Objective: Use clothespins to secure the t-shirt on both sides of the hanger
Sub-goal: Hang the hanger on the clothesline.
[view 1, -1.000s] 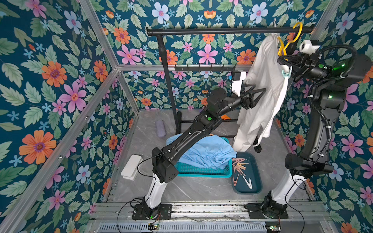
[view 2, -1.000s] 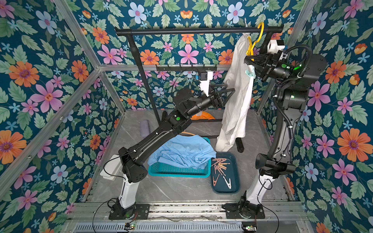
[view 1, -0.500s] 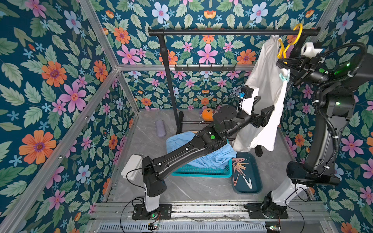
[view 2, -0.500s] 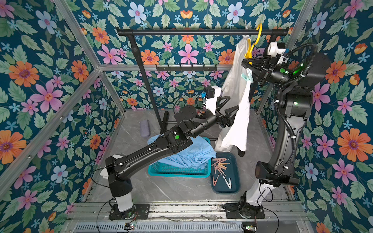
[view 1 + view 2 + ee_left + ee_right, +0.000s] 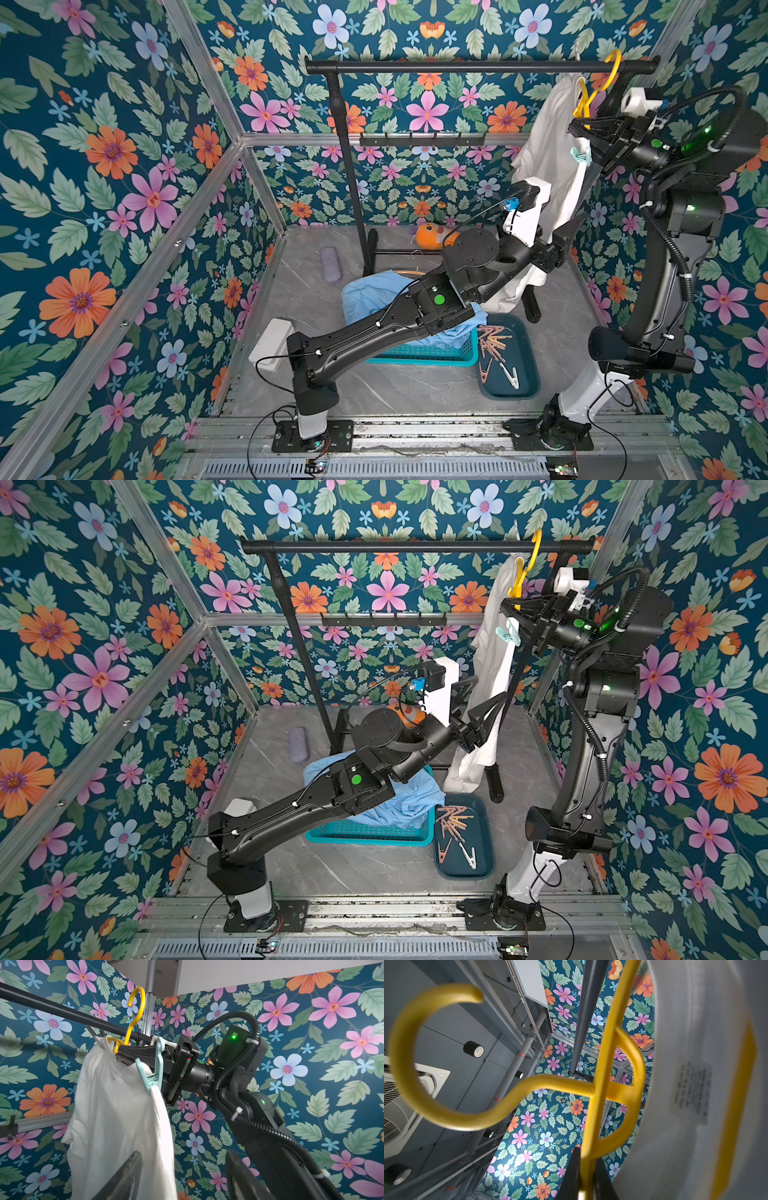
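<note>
The white t-shirt (image 5: 552, 166) hangs on a yellow plastic hanger (image 5: 133, 1022), held up near the right end of the black rack rail (image 5: 478, 66) but not hooked on it. The right gripper (image 5: 118, 1053) reaches in from the right, and its jaws are closed on the hanger's bar just below the hook, as the right wrist view shows. That grip most likely serves to hold the hanger up while pegs are pressed on. One mint green clothespin (image 5: 153, 1076) is already clipped over the fabric on the nearer shoulder, just beside the right gripper, pinning the cloth to the hanger arm. I can make out a pale peg on the farther shoulder, so that side looks done. The left gripper (image 5: 485, 694) is lower down, by the right, nearer edge of the hanging shirt. Its jaws stand well apart and hold nothing, and the hem falls close to one of them, though I cannot tell whether it touches. With nothing in its jaws, this arm looks free. The spare clothespins (image 5: 492, 336), pink and white, lie in the dark teal tray (image 5: 528, 390) on the table, near and to the right, beside the teal basket (image 5: 419, 357) of blue cloth, within easy reach of either arm.
</note>
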`<state>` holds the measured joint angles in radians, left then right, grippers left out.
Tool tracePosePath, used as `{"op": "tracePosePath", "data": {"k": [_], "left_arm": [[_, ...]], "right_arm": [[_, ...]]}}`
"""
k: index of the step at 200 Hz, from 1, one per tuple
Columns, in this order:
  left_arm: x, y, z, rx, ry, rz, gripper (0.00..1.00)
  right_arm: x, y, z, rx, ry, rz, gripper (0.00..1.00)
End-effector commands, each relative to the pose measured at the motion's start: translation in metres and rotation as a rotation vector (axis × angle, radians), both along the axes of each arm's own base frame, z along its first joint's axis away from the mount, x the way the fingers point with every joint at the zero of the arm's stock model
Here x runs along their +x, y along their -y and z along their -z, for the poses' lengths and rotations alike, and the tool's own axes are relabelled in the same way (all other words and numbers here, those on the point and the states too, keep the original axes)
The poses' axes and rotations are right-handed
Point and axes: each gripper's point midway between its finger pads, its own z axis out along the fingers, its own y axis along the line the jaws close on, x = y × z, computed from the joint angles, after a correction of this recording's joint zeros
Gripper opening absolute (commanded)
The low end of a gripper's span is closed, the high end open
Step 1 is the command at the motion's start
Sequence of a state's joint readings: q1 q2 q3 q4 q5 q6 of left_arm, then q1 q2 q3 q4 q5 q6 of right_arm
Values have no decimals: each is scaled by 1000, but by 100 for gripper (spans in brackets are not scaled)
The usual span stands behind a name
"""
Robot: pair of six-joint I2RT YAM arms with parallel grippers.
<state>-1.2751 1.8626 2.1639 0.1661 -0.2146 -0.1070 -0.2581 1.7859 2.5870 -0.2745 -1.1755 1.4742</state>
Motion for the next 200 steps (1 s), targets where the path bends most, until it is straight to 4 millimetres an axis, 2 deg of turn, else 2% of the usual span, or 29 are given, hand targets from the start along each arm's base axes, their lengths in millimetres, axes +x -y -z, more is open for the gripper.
{"op": "tracePosePath", "data": {"k": [1,29,47,87,131,149,170,200], "left_arm": [[6,11,18,112,23,-94,67],[20,9,23,128,12,-227,65],[23,14,23,122,16,-240,59],[24,18,16,81,31,-261,40],[26,19,12,37,27,-278,25],[29,18,8,17,31,-300,11],[30,17,5,5,43,-317,0],[29,17,1,-7,69,-326,0]], "right_arm": [[-7,-1,-12,-21,83,23,0],[-7,-1,-12,-16,80,25,0],[-10,-5,-13,-18,84,18,0],[-14,-9,-10,-30,82,25,0],[-17,-20,-4,-53,79,13,0],[-16,-21,2,-64,64,17,0],[-19,-24,4,-71,66,22,0],[-20,-24,6,-76,62,27,0]]}}
